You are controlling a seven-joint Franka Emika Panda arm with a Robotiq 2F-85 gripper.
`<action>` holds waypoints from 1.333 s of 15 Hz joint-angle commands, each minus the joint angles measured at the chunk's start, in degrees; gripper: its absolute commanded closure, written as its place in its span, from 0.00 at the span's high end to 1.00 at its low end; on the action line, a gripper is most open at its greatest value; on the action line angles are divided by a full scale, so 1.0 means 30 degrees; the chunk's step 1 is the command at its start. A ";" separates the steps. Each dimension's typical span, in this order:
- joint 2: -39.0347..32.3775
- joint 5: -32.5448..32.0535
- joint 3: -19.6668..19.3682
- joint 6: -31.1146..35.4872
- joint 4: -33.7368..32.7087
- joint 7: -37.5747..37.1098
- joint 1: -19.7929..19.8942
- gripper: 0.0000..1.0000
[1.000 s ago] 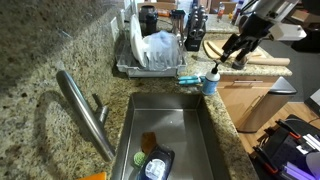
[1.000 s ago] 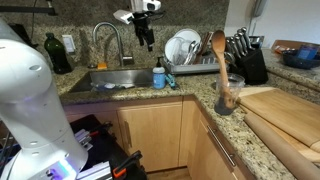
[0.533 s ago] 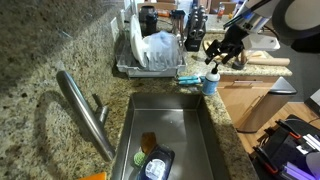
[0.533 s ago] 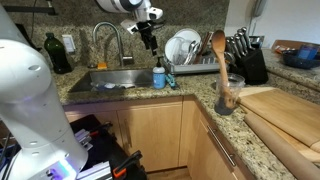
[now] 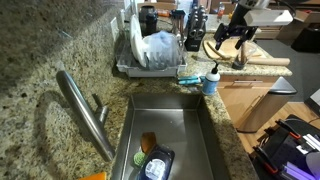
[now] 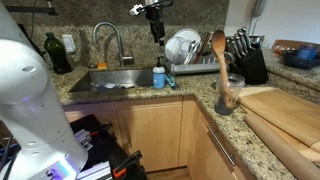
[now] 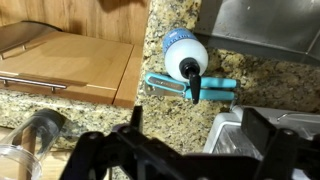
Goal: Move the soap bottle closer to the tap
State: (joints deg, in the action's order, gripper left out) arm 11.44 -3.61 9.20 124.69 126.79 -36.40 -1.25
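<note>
The gripper (image 7: 190,160) is empty, its jaws spread wide. In the wrist view a dark finger shows at each side of the lower edge, with counter and the dish rack's corner between them. It hangs in the air above the counter past the sink's (image 5: 175,125) end, well above the bottle (image 7: 185,55). It does not look plumb over it, since in the wrist view the bottle sits ahead of the fingers, not between them. My reading is that it is lining up a descent, with the jaws opened in advance so they can pass either side of the pump head.

The bottle stands upright on the counter at the sink's corner, at the end away from the tap (image 5: 85,115), which rises from the sink's long rim. The two are well apart with the basin between them, so the move itself is not yet begun. A can opener (image 7: 198,86) lies just beside the bottle, on the side away from the sink — whether they touch I cannot tell. A finger coming down on that side could nudge it.

Only the wrist view shows the jaw gap and the bottle from above, a dark pump head on a pale round top, and it shows no tap. Both exterior views give what it lacks — the gripper's (image 6: 157,32) height over the bottle (image 6: 159,77) and the tap (image 6: 110,38). They also show the rack (image 5: 125,68) at the sink's end, close to the bottle, which leaves the sink side as the freer way out.
</note>
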 commanded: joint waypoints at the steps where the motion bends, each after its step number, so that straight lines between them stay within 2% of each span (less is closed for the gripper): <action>1: -0.0138 -0.0022 -0.0150 -0.0149 -0.0228 -0.0042 -0.0132 1.00; 3: -0.1094 0.0298 -0.0328 0.0449 -0.0347 0.0008 -0.0081 1.00; 6: -0.2274 0.2348 -0.0768 0.2445 -0.0096 0.1123 -0.0248 1.00; 7: -0.1364 0.1454 -0.0560 0.1175 -0.0192 0.0383 -0.0231 1.00; 11: -0.2398 0.1935 -0.0793 0.2178 -0.0185 0.0649 -0.0310 1.00; 14: -0.3701 0.0846 -0.1031 0.1429 -0.0449 -0.1134 -0.0004 1.00; 15: -0.2772 0.1380 -0.0980 0.1663 -0.0185 -0.0413 -0.0321 1.00; 20: -0.2909 0.1772 -0.1050 0.1532 -0.0270 -0.0285 -0.0473 1.00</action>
State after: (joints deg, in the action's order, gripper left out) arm 2.76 0.28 6.64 130.06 126.19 -38.02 -1.88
